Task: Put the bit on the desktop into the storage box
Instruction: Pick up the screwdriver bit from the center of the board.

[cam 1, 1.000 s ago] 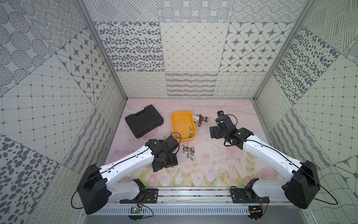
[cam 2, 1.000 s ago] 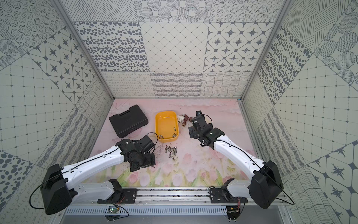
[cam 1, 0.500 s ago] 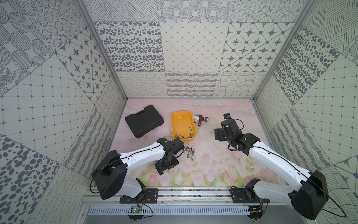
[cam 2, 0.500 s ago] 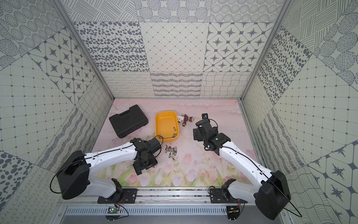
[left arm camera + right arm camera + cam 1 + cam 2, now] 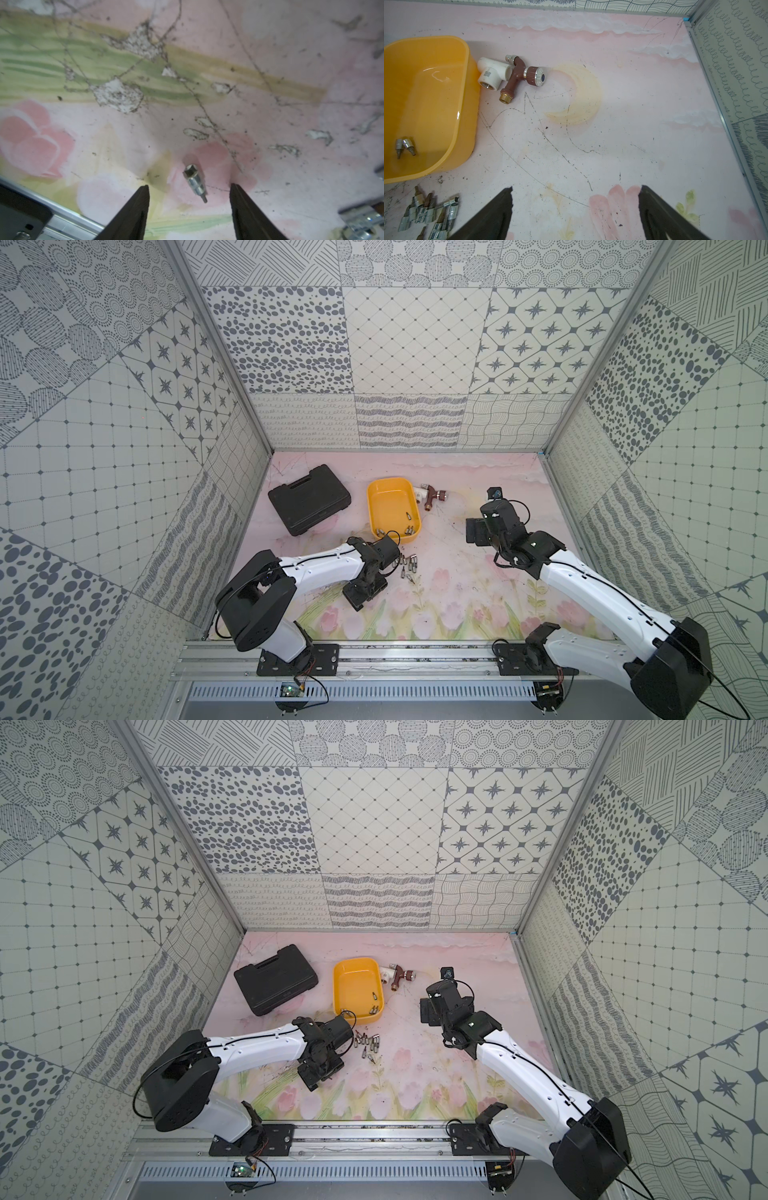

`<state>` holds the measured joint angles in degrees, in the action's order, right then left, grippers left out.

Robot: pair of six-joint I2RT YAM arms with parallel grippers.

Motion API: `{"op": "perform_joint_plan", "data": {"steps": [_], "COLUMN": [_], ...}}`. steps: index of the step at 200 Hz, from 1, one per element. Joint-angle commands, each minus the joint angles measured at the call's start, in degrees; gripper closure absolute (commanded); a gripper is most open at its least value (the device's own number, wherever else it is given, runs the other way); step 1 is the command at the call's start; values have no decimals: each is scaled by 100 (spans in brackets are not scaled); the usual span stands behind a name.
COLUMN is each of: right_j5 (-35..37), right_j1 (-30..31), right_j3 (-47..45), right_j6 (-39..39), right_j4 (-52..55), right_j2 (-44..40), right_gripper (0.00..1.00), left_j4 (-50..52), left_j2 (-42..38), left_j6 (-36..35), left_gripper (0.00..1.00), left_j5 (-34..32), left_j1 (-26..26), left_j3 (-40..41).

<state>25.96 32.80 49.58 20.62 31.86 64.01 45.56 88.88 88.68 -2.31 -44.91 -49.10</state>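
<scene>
The left claw (image 5: 189, 185) stands open with a bit (image 5: 193, 180) between its tips, seemingly to pinch it for the box (image 5: 467, 116); the right claw (image 5: 576, 187) hangs open, empty.

glossy smooth yellow plastic storage box (image 5: 436, 99), shiny metal bit (image 5: 194, 181), matt scuffed desktop (image 5: 291, 128).

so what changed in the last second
The left gripper shifted toward the loose bits, its jaws narrowing either side of one bit on the desktop, not yet gripping. The right gripper, open and empty, drew back from the storage box. Box, black case, tap and loose bits stayed put.
</scene>
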Motion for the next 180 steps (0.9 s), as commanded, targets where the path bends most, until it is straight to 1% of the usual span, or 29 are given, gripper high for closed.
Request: {"op": "perform_joint_plan", "data": {"steps": [1, 31, 62, 92, 114, 141, 180], "right_j5": [-16, -4, 43, 87, 94, 70, -30], "right_j1": [-23, -28, -28, -36, -45, -63, -72], "right_j3": [-41, -68, -103, -120, -128, -136, -142], "right_j6": [105, 122, 135, 127, 128, 126, 152], "right_j4": [-196, -212, -214, -224, -224, -228, -285], "right_j2": [-55, -57, -106, -136, -145, -111, -46], "right_gripper": [3, 3, 3, 3, 3, 3, 3], "left_j4": [-312, -360, -403, -456, -487, -522, -558], "left_j2": [11, 41, 42, 57, -5, -190, -323], "left_j6": [285, 363, 469, 540, 618, 727, 703], "left_gripper": [37, 45, 48, 55, 57, 58, 58], "left_j5": [-158, -152, -224, -177, -167, -208, -262], "left_j1": [-9, 16, 60, 105, 122, 140, 191], "left_j3": [113, 191, 290, 379, 482, 653, 792]}}
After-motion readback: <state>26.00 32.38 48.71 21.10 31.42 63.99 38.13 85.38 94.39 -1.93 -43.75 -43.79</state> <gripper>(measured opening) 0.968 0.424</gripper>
